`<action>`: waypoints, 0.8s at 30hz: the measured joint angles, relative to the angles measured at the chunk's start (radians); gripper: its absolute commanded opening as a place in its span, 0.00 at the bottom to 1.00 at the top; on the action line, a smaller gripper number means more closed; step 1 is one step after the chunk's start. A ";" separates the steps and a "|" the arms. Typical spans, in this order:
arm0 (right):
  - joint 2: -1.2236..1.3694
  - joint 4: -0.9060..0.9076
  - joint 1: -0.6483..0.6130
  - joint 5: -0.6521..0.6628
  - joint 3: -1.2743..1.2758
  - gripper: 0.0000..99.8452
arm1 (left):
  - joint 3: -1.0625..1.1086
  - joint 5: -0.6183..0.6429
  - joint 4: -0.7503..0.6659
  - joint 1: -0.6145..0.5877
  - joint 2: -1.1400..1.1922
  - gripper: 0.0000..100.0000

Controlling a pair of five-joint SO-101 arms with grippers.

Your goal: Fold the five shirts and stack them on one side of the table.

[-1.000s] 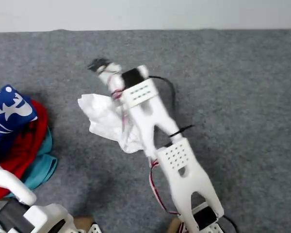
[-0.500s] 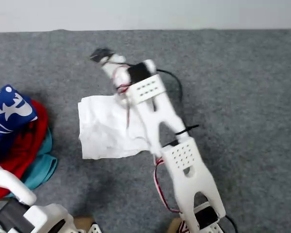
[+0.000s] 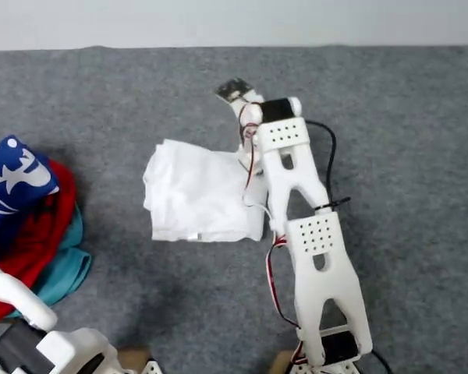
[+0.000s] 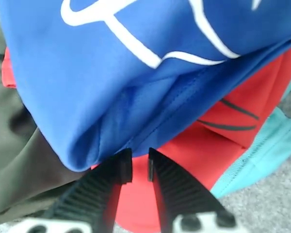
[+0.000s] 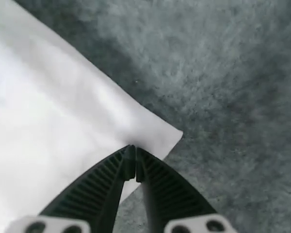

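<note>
Right gripper (image 5: 135, 164) jaws together at the edge of white shirt (image 5: 53, 121), just by its corner; looks clamped on the fabric, but the pinch itself is hidden under the tips. Shirt lies folded on grey table (image 5: 223, 73). Left gripper (image 4: 139, 167) jaws a thin gap apart, nothing between them. Tips sit just past blue shirt (image 4: 136, 63) hem, over red shirt (image 4: 184, 160). Teal shirt (image 4: 262, 145) is cut off and olive shirt (image 4: 14, 170) mostly covered.

High cam overhead; 2 wrist cams v. close.
</note>
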 measured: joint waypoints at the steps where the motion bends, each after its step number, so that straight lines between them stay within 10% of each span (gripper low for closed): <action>1: -0.005 0.009 -0.006 0.000 -0.018 0.01 | 0.000 0.000 0.000 0.000 0.000 0.07; 24: -0.115 -0.324 -0.292 0.000 0.118 0.21 | 0.000 0.002 0.000 0.035 0.000 0.07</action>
